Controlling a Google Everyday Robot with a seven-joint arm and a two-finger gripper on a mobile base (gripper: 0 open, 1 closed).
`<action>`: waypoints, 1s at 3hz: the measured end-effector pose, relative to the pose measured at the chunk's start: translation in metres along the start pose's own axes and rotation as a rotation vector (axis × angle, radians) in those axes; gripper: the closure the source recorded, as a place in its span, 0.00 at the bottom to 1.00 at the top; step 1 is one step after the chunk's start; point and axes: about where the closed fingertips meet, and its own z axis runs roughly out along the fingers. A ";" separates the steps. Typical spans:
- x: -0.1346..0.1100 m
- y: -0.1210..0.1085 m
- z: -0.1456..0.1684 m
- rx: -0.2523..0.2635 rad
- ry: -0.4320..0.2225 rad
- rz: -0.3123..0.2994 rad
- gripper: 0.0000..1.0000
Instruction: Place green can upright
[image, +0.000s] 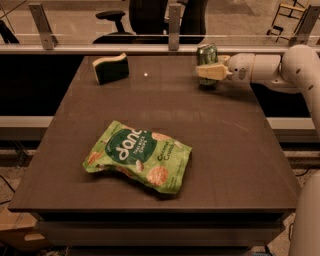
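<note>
Your gripper (204, 70) is sitting at about 1 o'clock on the table (240, 150), with the arm (270, 67) reaching in from 3 o'clock. It is looking closed on the green can (206, 52): one pale finger (210, 72) is crossing the can's front while the other is hiding behind it. The can is standing inside the grasp, its long axis running vertical and its silvery top pointing up, so it is lying to neither side of you. You cannot tell whether its base is touching the tabletop or hanging just above. The far edge is running near at 12 o'clock, the right edge near at 3. Open room is spreading toward 6 and 9; the sponge (111, 68) is resting well apart at 9 o'clock, the snack bag (137, 156) well apart at 7. To my eye, the coming move is calling for a straight lowering and release
</note>
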 end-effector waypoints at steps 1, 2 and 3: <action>-0.001 0.000 0.000 0.000 0.000 0.000 1.00; -0.001 0.000 0.000 0.000 0.000 0.000 1.00; -0.001 0.000 0.000 0.000 0.000 0.000 1.00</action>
